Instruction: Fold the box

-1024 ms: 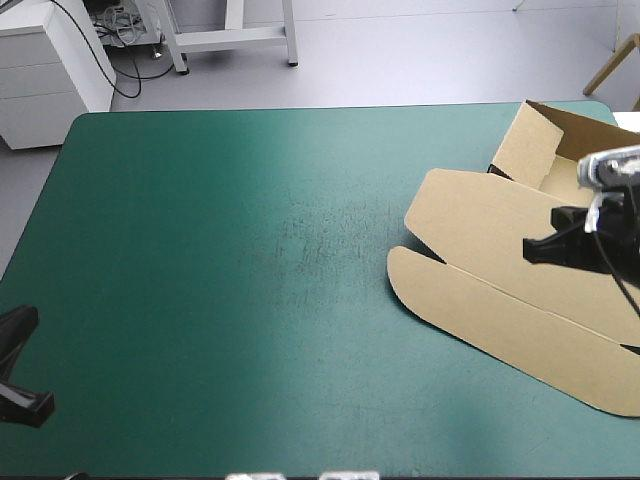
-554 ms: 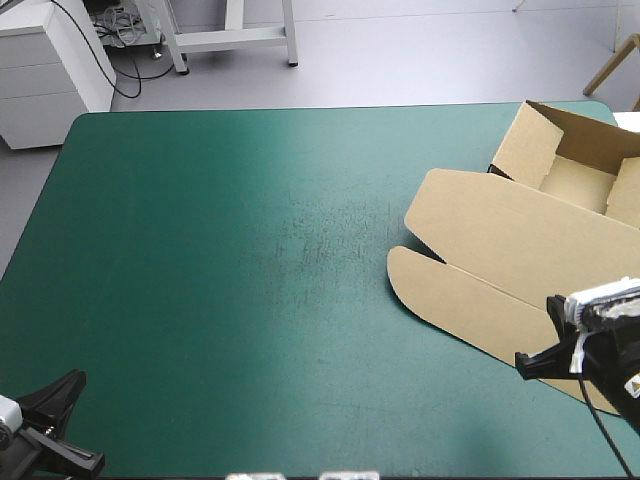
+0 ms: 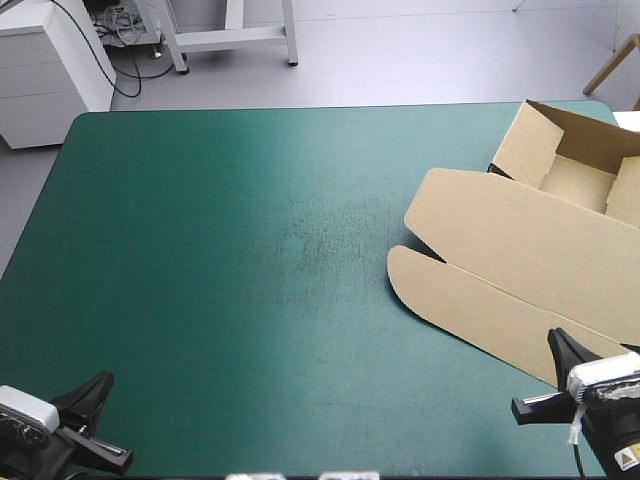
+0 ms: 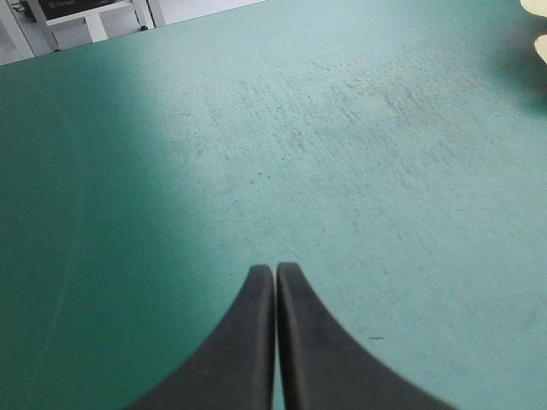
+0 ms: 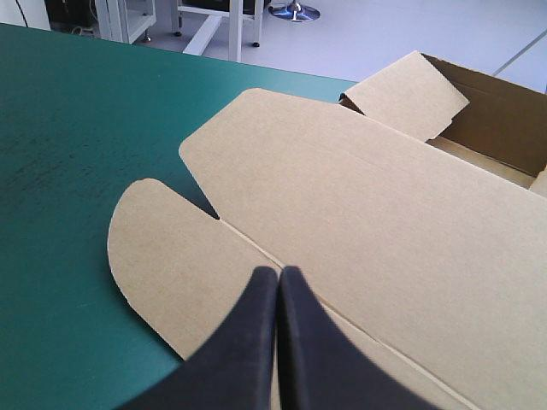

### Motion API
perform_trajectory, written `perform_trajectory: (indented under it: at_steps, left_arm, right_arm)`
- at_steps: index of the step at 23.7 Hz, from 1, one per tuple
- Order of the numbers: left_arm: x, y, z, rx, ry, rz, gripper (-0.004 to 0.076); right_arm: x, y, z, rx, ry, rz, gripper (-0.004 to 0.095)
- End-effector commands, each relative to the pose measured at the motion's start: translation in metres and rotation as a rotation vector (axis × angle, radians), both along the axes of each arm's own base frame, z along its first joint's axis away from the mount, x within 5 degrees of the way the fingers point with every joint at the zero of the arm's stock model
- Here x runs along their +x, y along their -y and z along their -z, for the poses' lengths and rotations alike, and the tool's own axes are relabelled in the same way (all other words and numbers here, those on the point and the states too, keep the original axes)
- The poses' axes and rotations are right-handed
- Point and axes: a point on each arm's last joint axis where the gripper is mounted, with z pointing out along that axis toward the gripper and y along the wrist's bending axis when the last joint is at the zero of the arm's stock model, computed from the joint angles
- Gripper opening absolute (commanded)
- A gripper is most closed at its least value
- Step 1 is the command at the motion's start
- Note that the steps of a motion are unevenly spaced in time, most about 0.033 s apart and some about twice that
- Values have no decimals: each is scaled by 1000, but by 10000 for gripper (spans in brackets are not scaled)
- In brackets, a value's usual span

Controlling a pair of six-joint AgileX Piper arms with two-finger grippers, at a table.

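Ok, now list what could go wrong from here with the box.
1. The box lies by the table's right edge; a push could slide it off.
2. Both arms' jaws are shut and hold nothing; lowered like that onto the flat lid, they might dent the board.
3. The left arm sits at the near left corner, so the box may swivel under one arm.

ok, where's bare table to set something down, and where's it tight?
Free: the teal-green cover from its left edge across to the rounded flaps of the box, plus the near strip between the left gripper and right gripper. Crowded: the right side, tray in the far corner, lid flat, right gripper over its near edge.
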Motion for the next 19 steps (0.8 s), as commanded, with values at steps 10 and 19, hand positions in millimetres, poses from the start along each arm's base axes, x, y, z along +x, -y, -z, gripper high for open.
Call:
perform_trajectory:
  at_steps: [10, 19]
  left_arm:
    - [3, 5, -8, -88, 123, 32, -10]
    - [3, 5, -8, -86, 124, 31, -10]
  right_arm:
    - [-9, 1, -3, 31, 141, 21, -19]
    - [-9, 1, -3, 31, 141, 21, -19]
